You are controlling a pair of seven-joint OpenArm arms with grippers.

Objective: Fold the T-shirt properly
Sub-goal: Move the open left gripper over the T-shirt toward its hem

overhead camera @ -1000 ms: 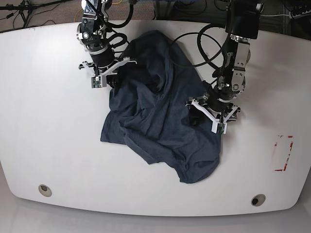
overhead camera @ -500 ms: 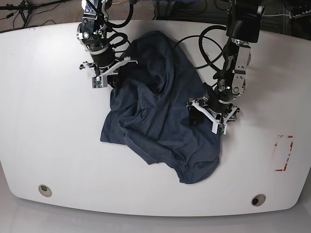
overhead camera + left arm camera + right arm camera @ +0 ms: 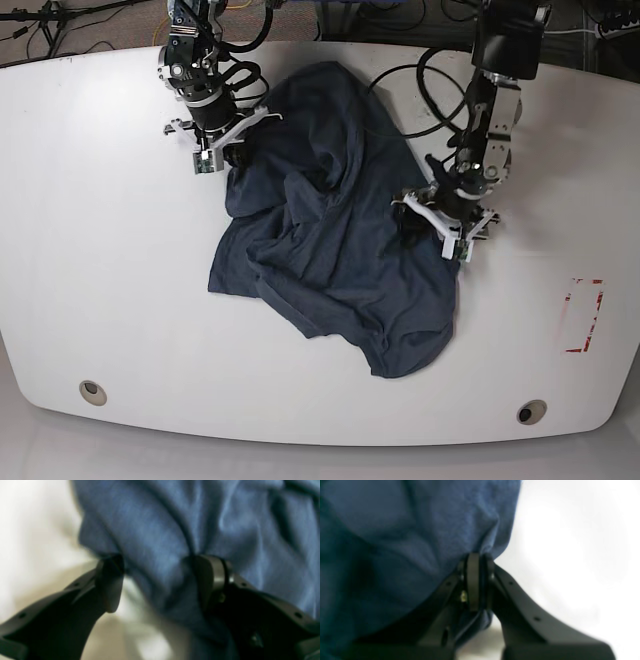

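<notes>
The dark navy T-shirt (image 3: 335, 235) lies crumpled in the middle of the white table (image 3: 100, 250). My right gripper (image 3: 225, 150), on the left of the base view, is at the shirt's far left edge. In the right wrist view it (image 3: 476, 562) is shut on a pinch of the T-shirt (image 3: 407, 530) hem. My left gripper (image 3: 430, 220) is at the shirt's right edge. In the left wrist view its jaws (image 3: 160, 580) stand apart around a bunched fold of the T-shirt (image 3: 175, 530). One finger (image 3: 212, 577) presses the cloth; the other finger (image 3: 110, 580) is off it.
Black cables (image 3: 420, 90) loop over the table's far side between the arms. A red-marked rectangle (image 3: 583, 316) sits near the right edge. Two round holes (image 3: 92, 391) (image 3: 531, 411) lie near the front edge.
Both arms have shifted a little toward the table's far side. The right gripper has drawn the shirt's far left edge with it. The left gripper's jaws have narrowed around the fold.
</notes>
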